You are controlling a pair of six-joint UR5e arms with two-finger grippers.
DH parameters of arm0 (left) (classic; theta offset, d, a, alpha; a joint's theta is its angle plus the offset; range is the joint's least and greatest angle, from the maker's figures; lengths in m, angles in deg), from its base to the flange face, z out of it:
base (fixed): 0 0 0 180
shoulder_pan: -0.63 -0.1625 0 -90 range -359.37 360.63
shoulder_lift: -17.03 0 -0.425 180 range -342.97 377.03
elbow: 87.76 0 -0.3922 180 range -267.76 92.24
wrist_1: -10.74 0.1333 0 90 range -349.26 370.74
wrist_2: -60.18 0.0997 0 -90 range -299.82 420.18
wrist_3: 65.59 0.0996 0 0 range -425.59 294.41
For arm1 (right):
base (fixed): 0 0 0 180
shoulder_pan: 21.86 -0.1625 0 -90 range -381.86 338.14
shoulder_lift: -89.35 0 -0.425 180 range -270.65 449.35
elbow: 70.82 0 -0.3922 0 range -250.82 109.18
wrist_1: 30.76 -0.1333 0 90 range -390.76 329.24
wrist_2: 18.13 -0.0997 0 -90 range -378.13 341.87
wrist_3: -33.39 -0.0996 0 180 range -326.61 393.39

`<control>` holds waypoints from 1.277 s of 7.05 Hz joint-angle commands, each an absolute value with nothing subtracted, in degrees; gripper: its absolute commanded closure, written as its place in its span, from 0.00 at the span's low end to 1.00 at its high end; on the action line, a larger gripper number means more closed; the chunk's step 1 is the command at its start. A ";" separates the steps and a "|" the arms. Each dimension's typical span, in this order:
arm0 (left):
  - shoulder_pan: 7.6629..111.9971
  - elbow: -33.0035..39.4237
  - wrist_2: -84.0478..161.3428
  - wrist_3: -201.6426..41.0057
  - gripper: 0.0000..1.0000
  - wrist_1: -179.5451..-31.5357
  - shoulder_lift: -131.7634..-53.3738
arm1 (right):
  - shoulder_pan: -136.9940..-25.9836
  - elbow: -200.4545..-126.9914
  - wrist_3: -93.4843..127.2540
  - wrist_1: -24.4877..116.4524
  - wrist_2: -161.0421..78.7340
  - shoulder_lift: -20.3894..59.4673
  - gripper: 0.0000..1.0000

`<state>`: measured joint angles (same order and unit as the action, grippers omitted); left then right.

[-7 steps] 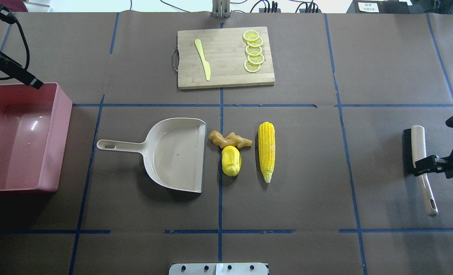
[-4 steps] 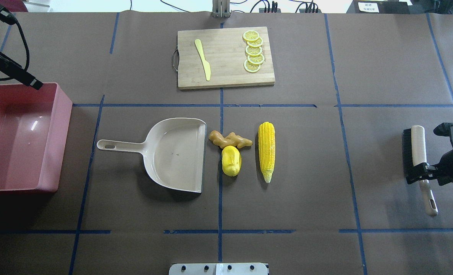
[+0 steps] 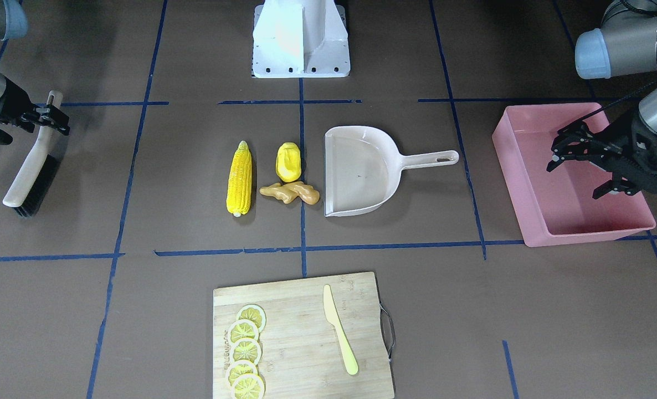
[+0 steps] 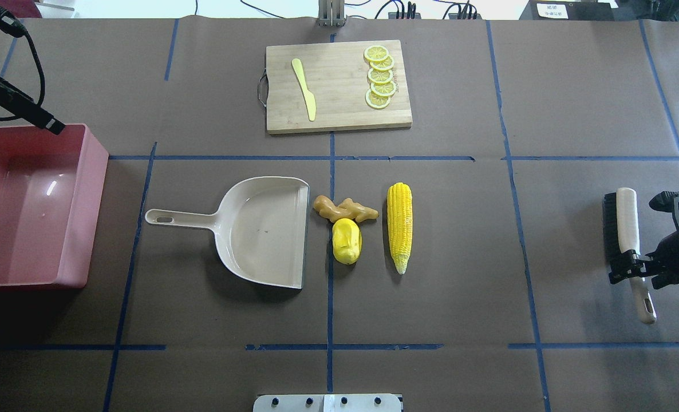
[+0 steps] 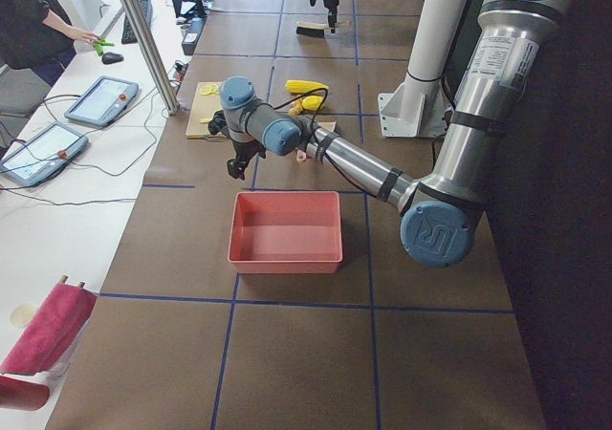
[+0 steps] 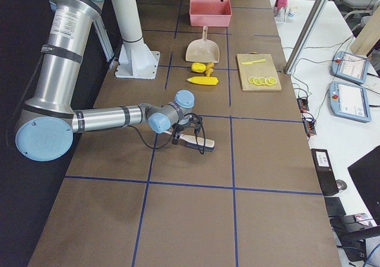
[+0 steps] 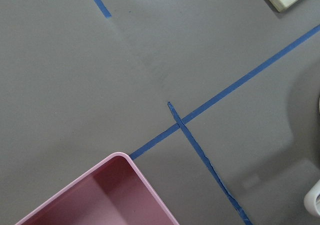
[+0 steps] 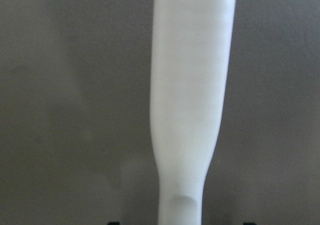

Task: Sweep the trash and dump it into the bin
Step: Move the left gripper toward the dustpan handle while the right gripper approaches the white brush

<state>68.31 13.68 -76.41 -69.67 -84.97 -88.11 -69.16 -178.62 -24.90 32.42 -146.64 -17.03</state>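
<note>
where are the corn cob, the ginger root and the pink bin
corn cob (image 4: 399, 226), overhead view, mid kernels
ginger root (image 4: 348, 209), overhead view, its middle
pink bin (image 4: 94, 206), overhead view, right wall

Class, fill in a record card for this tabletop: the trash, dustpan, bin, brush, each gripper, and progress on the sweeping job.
Trash: corn cob, lumpy yellow vegetable and ginger root, on the table beside the dustpan's open edge
Dustpan: empty, flat on the table, handle toward the bin
Bin: pink, empty
Brush: lying on the table
Right gripper: open, straddling the brush handle
Left gripper: open, raised near the bin's rim
Progress: nothing swept yet
</note>
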 commanded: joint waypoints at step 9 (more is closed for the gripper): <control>61.72 13.84 -76.40 -69.46 0.00 -93.67 -90.37 | -72.92 -189.82 -26.73 36.12 -146.46 -12.97 1.00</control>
<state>62.76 13.78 -76.53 -69.69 -91.21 -89.76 -73.05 -189.26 -26.63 35.81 -146.92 -14.79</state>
